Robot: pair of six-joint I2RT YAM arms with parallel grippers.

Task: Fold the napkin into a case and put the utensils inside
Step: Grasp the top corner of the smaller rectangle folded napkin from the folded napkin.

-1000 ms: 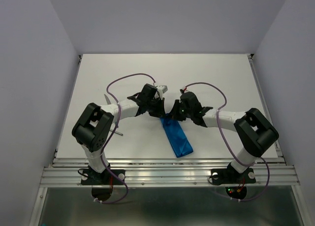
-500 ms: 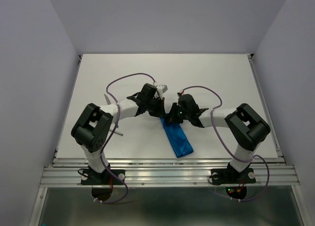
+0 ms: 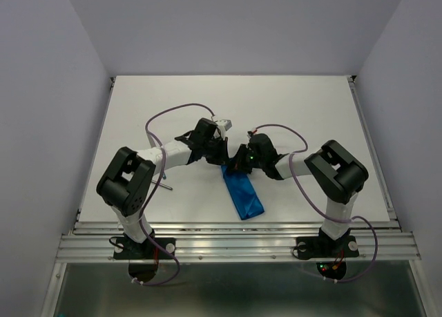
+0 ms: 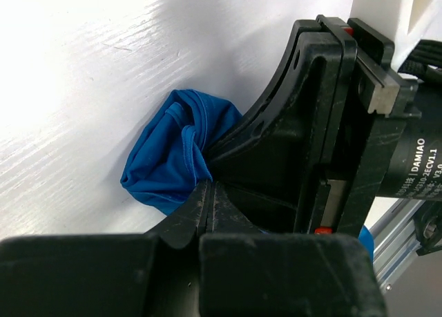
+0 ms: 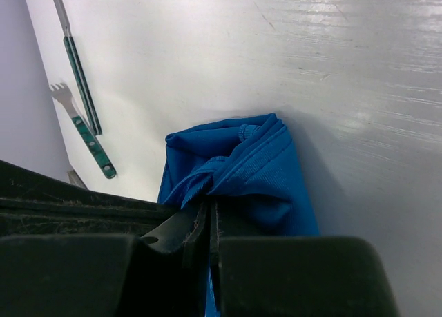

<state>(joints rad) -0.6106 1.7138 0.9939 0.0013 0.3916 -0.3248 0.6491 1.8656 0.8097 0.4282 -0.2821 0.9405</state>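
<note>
Leftward and inward is where the right arm point(image 3: 336, 175) has swung its elbow over the last second, and the napkin case point(image 3: 242, 193) has slid slightly left with it. The case lies near the middle of the white table point(image 3: 311, 110). Its far end is bunched between both grippers: the left gripper point(image 4: 209, 187) is clenched on the blue cloth, and the right gripper point(image 5: 207, 210) pinches the same end. A teal-handled fork point(image 5: 86, 127) and a slim utensil point(image 5: 74, 58) lie side by side well to the left.
</note>
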